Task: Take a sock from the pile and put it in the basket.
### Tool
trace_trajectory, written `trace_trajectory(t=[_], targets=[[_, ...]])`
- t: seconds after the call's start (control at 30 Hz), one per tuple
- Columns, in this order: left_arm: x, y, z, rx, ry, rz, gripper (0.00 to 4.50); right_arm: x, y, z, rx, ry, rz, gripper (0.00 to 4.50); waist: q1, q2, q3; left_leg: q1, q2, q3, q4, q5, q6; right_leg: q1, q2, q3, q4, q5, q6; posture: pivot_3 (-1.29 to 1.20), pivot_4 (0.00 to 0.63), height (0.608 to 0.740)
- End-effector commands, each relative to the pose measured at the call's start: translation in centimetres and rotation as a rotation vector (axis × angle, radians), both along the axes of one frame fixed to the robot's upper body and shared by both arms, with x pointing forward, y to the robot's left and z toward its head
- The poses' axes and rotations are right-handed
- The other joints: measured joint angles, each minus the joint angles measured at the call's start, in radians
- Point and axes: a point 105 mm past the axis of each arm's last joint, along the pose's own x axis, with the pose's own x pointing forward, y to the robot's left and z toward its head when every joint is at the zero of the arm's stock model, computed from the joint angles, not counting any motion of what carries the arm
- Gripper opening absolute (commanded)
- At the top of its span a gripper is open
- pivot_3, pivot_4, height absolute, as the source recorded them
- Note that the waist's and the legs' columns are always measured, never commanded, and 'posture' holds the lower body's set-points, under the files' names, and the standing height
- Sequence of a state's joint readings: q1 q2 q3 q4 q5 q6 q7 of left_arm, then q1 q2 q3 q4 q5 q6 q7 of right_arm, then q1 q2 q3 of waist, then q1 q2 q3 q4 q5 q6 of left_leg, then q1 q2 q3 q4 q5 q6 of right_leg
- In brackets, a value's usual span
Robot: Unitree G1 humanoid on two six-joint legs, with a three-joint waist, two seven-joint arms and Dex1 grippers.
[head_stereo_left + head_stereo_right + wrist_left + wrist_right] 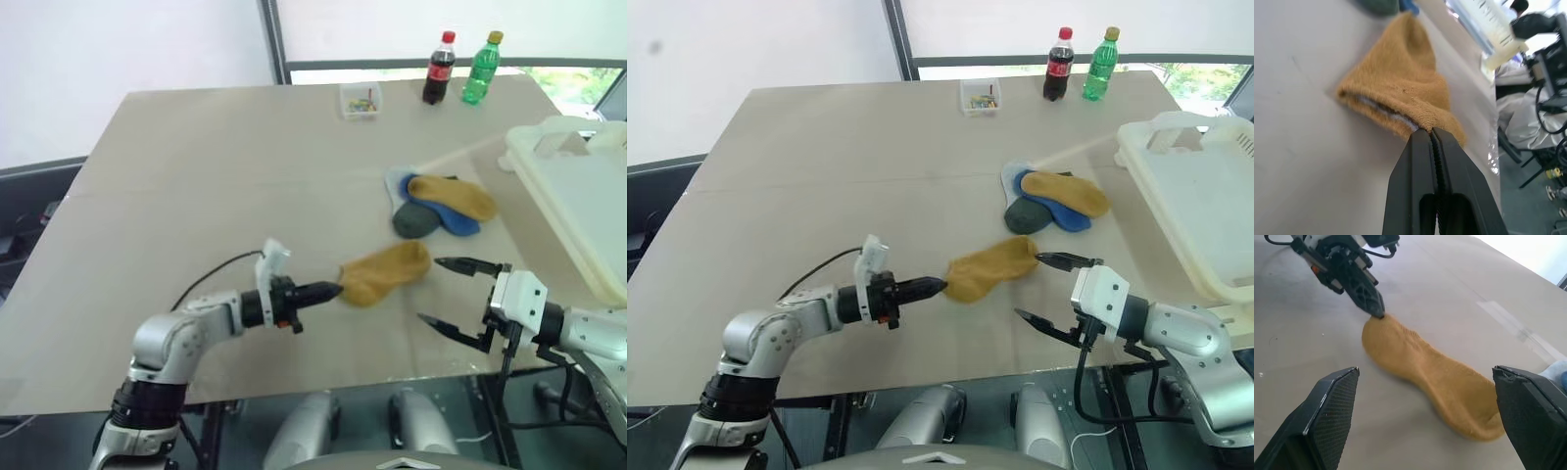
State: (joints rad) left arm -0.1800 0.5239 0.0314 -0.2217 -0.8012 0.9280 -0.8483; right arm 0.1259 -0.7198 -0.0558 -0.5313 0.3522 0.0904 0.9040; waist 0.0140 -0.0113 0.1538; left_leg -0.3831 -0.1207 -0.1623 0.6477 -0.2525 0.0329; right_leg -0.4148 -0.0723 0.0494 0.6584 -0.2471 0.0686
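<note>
Left gripper (331,290) with fingers clenched on the cuff edge of a mustard sock (387,271), which lies on the desk (196,176) apart from the pile (439,204). Right gripper (453,294) sits just beside the sock's toe, fingers spread wide and grasping nothing. Basket (573,186) stands at the desk's right edge.

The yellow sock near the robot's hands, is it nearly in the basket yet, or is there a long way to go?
Done: one mustard sock lies apart from the pile. In hand: the left hand is shut on that sock's cuff end, while the right hand waits open beside it. Left: the sock still rests on the table and must be carried over to the basket, where no sock shows.
</note>
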Motion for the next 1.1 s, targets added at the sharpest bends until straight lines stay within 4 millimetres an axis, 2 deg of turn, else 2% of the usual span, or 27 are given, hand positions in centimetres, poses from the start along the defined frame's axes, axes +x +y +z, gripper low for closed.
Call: trace_trajectory(t=[0.03, 0.1, 0.2, 0.33, 0.4, 0.43, 0.47, 0.63, 0.7, 0.77, 0.9, 1.03, 1.1], targets=[[-0.4, 2.9, 1.8, -0.036, -0.065, 0.019, 0.08, 0.1, 0.2, 0.9, 0.016, -0.055, 0.02, 4.5, -0.002, 0.0, 0.0, 0.0, 0.0, 0.0, 0.0, 0.0, 0.0, 0.0, 0.0, 0.0, 0.0, 0.0, 0.0, 0.0, 0.15, 0.729], [-0.2, 4.4, 2.2, -0.019, -0.103, 0.044, 0.08, 0.1, 0.3, 0.9, 0.019, -0.056, 0.025, 4.5, 0.0, 0.0, 0.0, 0.0, 0.0, 0.0, 0.0, 0.0, 0.0, 0.0, 0.0, 0.0, 0.0, 0.0, 0.0, 0.0, 0.15, 0.729], [-0.1, 7.5, 3.6, 0.046, -0.186, 0.066, 0.08, 0.5, 0.5, 0.9, 0.028, -0.058, 0.039, 4.5, -0.001, 0.0, 0.0, 0.0, 0.0, 0.0, 0.0, 0.0, 0.0, 0.0, 0.0, 0.0, 0.0, 0.0, 0.0, 0.0, 0.15, 0.729], [-0.1, 12.5, 6.1, 0.198, -0.306, 0.097, 0.08, 1.0, 0.8, 0.8, 0.041, -0.056, 0.06, 4.5, 0.0, 0.0, 0.001, 0.0, 0.0, 0.0, 0.0, 0.0, 0.001, 0.0, 0.0, 0.0, 0.0, 0.0, 0.0, 0.0, 0.15, 0.729], [-0.6, 14.1, 7.7, 0.278, -0.353, 0.062, 0.08, 1.1, 0.9, 0.7, 0.046, -0.053, 0.069, 4.5, -0.001, 0.0, 0.002, 0.0, 0.0, 0.0, 0.0, 0.0, 0.001, -0.001, 0.0, 0.0, -0.001, 0.0, 0.0, 0.0, 0.15, 0.729], [-0.7, 14.6, 8.5, 0.301, -0.37, 0.046, 0.08, 1.2, 1.0, 0.7, 0.05, -0.049, 0.074, 4.5, -0.001, 0.0, 0.002, 0.0, 0.0, 0.0, -0.001, 0.0, 0.0, -0.001, 0.0, 0.0, 0.0, 0.0, 0.0, 0.0, 0.15, 0.729], [-0.7, 15.0, 10.2, 0.32, -0.399, 0.023, 0.08, 1.2, 1.1, 0.6, 0.054, -0.043, 0.08, 4.5, 0.0, 0.0, 0.002, 0.0, 0.0, 0.0, -0.001, -0.001, 0.001, -0.001, 0.0, 0.0, -0.001, 0.0, 0.0, 0.0, 0.15, 0.729], [0.1, 15.6, 16.9, 0.424, -0.508, -0.065, 0.08, 1.4, 1.3, 0.5, 0.059, -0.036, 0.089, 4.5, 0.004, -0.004, 0.006, -0.002, 0.0, -0.006, 0.0, -0.001, 0.002, -0.001, 0.0, -0.006, -0.002, 0.0, 0.0, 0.0, 0.15, 0.729], [0.8, 16.0, 18.6, 0.49, -0.525, -0.074, 0.08, 1.5, 1.4, 0.5, 0.063, -0.038, 0.083, 4.5, 0.0, -0.003, 0.007, -0.002, -0.001, -0.006, 0.0, -0.001, 0.002, -0.001, 0.0, -0.006, -0.001, 0.0, 0.0, 0.0, 0.15, 0.729], [1.6, 15.9, 19.3, 0.544, -0.529, -0.097, 0.08, 1.5, 1.3, 0.5, 0.065, -0.042, 0.067, 4.5, -0.004, -0.001, 0.007, -0.001, -0.002, -0.004, -0.001, 0.0, 0.0, 0.0, 0.0, -0.004, -0.001, 0.0, 0.0, 0.0, 0.15, 0.729], [4.1, 12.8, 18.6, 0.523, -0.522, -0.192, 0.08, 1.3, 0.9, 0.6, 0.07, -0.05, 0.028, 4.5, -0.003, 0.0, 0.008, -0.001, -0.002, -0.004, -0.001, 0.0, 0.0, -0.001, 0.003, -0.004, 0.0, 0.0, 0.0, 0.0, 0.15, 0.729], [5.0, 7.5, 12.4, 0.489, -0.399, -0.415, 0.08, 0.7, 0.8, 0.6, 0.073, -0.059, -0.014, 4.5, -0.003, -0.001, 0.008, -0.003, -0.002, -0.005, 0.002, 0.0, 0.0, -0.001, 0.002, -0.004, 0.001, 0.0, 0.0, 0.0, 0.15, 0.729], [5.3, 5.0, 9.9, 0.467, -0.356, -0.468, 0.08, 0.4, 0.7, 0.6, 0.073, -0.061, -0.03, 4.5, -0.002, -0.001, 0.009, -0.003, -0.003, -0.005, 0.003, 0.0, 0.0, -0.001, 0.002, -0.004, 0.001, 0.0, 0.0, 0.0, 0.15, 0.729]])
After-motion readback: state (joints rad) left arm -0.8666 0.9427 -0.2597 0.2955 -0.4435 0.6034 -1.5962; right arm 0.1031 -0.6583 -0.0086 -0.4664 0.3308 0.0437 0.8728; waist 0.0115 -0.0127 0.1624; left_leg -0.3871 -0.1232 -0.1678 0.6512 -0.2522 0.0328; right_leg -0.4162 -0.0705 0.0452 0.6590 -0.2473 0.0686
